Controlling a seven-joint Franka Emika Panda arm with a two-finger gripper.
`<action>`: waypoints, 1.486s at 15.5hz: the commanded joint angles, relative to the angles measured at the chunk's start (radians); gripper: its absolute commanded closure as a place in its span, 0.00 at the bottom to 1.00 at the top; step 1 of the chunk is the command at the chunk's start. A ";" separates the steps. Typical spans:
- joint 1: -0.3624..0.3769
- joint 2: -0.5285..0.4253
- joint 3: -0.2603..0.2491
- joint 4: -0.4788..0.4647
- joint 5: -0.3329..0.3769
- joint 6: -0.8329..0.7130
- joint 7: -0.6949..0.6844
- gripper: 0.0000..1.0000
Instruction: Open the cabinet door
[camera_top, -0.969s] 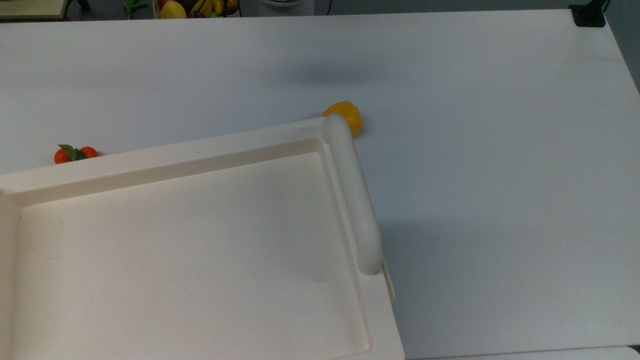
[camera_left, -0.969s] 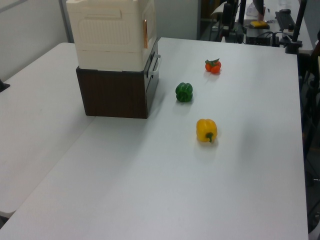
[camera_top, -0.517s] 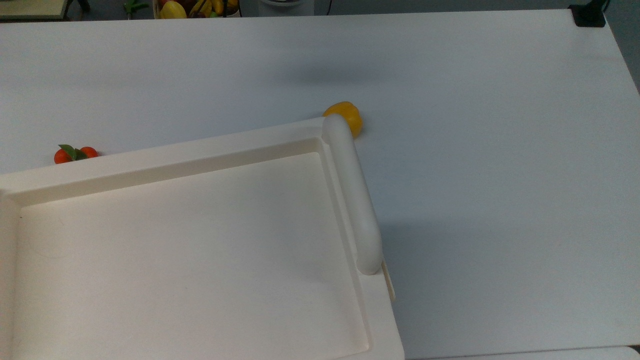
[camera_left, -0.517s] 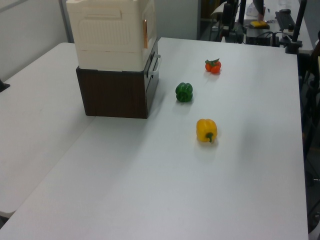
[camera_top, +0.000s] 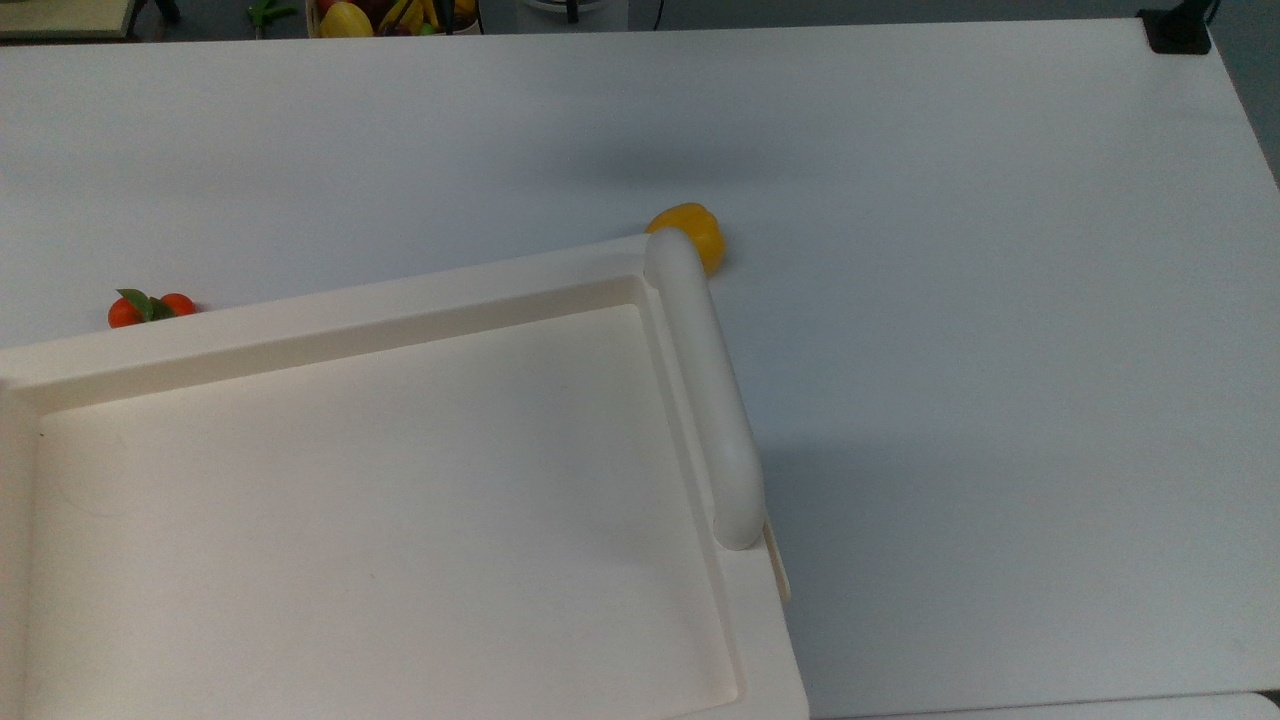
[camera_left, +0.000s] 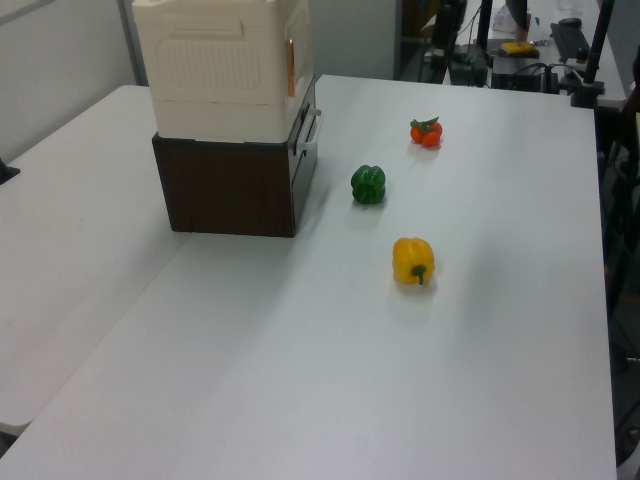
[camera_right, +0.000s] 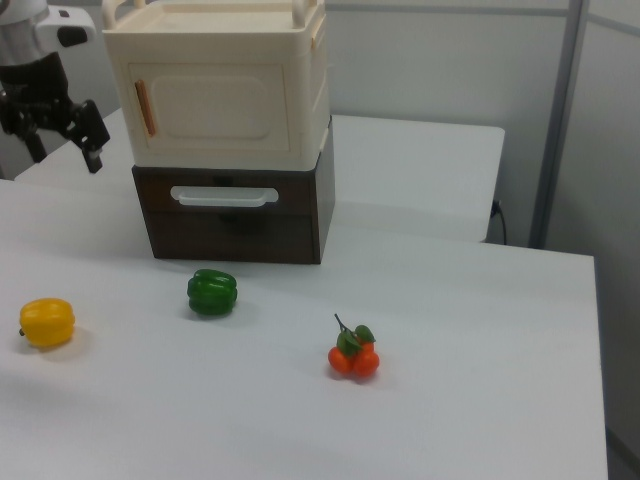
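Note:
The cabinet door (camera_right: 215, 105) is the cream front panel of the cabinet. It sits flush and closed, with a thin orange handle (camera_right: 146, 108) along the edge at the right view's left. In the left view the door (camera_left: 299, 45) shows edge-on, facing the left view's right. My gripper (camera_right: 66, 150) hangs at the right view's far left, beside the cabinet and a little out from the handle. It touches nothing. Its black fingers (camera_right: 95, 155) are spread open with nothing between them.
The cabinet stands on a dark brown drawer unit (camera_right: 235, 215) with a white handle. On the white table (camera_left: 330, 380) lie a green pepper (camera_right: 212, 292), a yellow pepper (camera_right: 47, 322) and a tomato bunch (camera_right: 352, 358). The cabinet's top is a recessed tray (camera_top: 300, 325) with a white bar (camera_top: 705, 390).
Nothing on the table has moved. A dark shape beyond the table's far edge has shifted slightly in the left view and the top view.

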 joint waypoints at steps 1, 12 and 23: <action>0.004 0.008 0.035 -0.015 0.008 0.141 0.004 0.00; -0.008 0.167 0.065 0.005 0.018 0.628 0.010 0.28; -0.005 0.320 0.065 0.119 0.012 0.852 0.000 0.38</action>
